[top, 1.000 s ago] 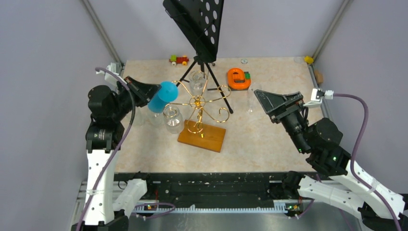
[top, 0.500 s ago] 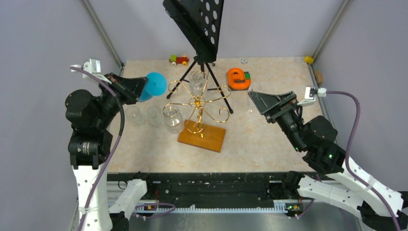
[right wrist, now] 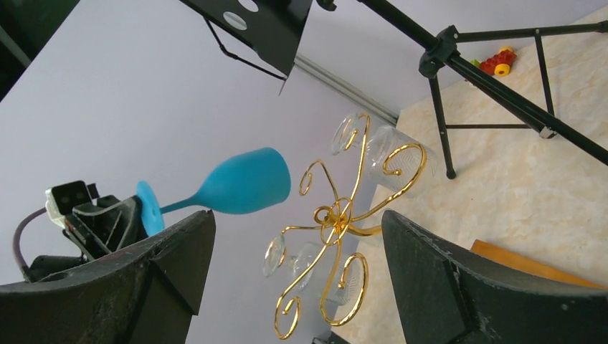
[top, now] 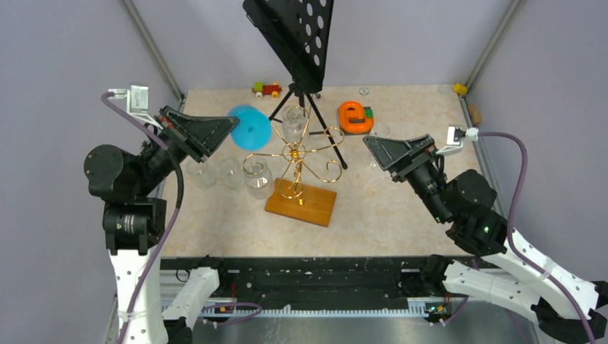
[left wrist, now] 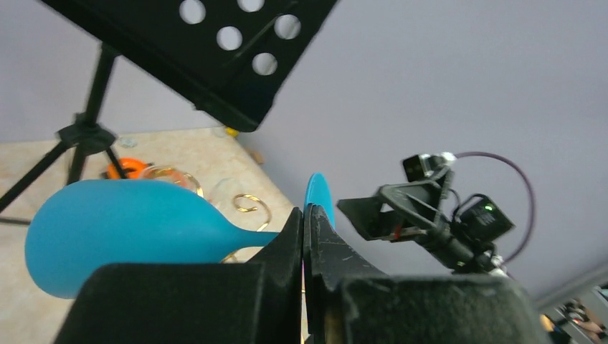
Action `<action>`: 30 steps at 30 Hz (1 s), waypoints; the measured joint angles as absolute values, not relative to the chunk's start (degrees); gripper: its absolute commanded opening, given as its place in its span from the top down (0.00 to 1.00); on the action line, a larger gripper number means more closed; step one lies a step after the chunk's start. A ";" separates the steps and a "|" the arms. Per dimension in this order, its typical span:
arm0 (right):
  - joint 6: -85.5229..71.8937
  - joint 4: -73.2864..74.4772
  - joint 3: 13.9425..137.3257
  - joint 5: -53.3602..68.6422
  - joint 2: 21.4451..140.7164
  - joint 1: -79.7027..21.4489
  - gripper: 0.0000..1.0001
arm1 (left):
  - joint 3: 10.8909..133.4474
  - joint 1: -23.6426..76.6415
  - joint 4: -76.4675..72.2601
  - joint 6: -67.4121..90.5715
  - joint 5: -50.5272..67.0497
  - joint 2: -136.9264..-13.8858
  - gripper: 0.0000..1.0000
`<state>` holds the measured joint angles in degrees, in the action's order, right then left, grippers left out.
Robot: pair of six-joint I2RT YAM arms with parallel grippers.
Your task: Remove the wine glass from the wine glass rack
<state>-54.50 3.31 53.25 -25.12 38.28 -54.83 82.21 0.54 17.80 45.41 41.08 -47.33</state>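
Observation:
My left gripper (top: pixel 231 126) is shut on the foot of a blue wine glass (top: pixel 251 127) and holds it upside down in the air, bowl pointing down beside the gold wire wine glass rack (top: pixel 297 153). The left wrist view shows the fingers closed on the foot disc (left wrist: pixel 317 196), with the bowl (left wrist: pixel 122 229) to the left. In the right wrist view the blue glass (right wrist: pixel 244 183) hangs just left of a scroll arm of the rack (right wrist: pixel 337 215), with a small gap. My right gripper (top: pixel 378 147) is open and empty to the right of the rack.
The rack stands on an orange-brown wooden base (top: pixel 305 204); clear glasses (top: pixel 257 176) (top: pixel 292 122) hang on it. Two more clear glasses (top: pixel 229 170) stand left of it. Behind are a black music stand on a tripod (top: pixel 290 36), an orange object (top: pixel 355 116) and a toy train (top: pixel 267 89).
My left arm has lifted and drawn back, carrying the blue glass up from beside the rack and keeping it upside down. My right gripper has edged left toward the rack.

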 measured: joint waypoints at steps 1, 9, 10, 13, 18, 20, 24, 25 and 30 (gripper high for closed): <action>-54.39 2.98 53.25 -24.99 38.44 -54.83 0.11 | 81.71 0.54 16.08 46.94 42.30 -47.05 1.00; -50.68 -1.45 53.28 -21.26 41.23 -54.83 0.01 | 75.46 0.54 -5.52 66.41 50.11 -45.65 1.00; -50.04 -2.24 53.30 -20.53 41.82 -54.83 0.01 | 75.20 0.54 -6.98 68.27 50.39 -45.63 1.00; -47.90 -5.19 53.32 -17.61 43.81 -54.83 0.01 | 74.24 0.54 -13.19 75.13 50.94 -45.52 1.00; -47.18 -11.77 53.43 -11.99 48.90 -54.83 0.01 | 70.11 0.60 -28.56 89.82 50.65 -45.65 1.00; -48.99 -16.29 53.43 -9.23 51.90 -54.83 0.01 | 69.38 0.82 -32.62 94.28 49.78 -46.37 1.00; -52.84 -25.26 53.30 -4.84 56.90 -54.83 0.01 | 69.17 1.13 -37.01 100.40 47.77 -47.66 1.00; -53.71 -27.88 53.23 -3.95 57.71 -54.83 0.01 | 69.10 1.17 -37.78 101.51 47.37 -47.81 1.00; -55.11 -39.20 53.23 -0.95 58.67 -54.83 0.02 | 68.25 1.37 -41.69 107.09 45.41 -47.88 1.00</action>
<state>-55.11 -39.20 53.23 -0.95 58.67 -54.83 68.25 1.37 -41.69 107.09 45.41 -47.88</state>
